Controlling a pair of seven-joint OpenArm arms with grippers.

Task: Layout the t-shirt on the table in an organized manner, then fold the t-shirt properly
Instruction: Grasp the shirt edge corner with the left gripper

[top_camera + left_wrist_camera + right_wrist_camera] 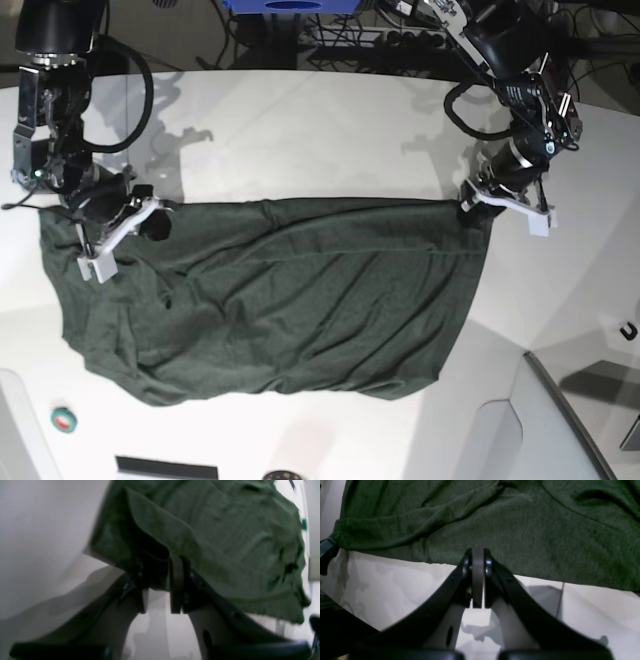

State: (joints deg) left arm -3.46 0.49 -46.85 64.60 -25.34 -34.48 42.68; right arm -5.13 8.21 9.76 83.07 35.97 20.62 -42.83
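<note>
Two arms on top edge | wrinkly dark green cotton t-shirt (270, 300) spread on glossy white table (320, 140), long axis left-right | left fingers (160, 580) part open at one corner | right fingers (478, 580) pressed together at top edge, well in from other corner, hold unclear | cloth hangs toward camera.

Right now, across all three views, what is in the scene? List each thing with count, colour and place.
t-shirt: one, dark green, spread wrinkled across the table's middle, top edge near both arms
table: one, glossy white, under everything
tape roll: one, green, near front-left table edge in the base view
blue object: one, beyond the far edge
cables: several, dark, behind the table
left gripper: fingers part open around a shirt corner
right gripper: fingers shut at the shirt's edge
</note>
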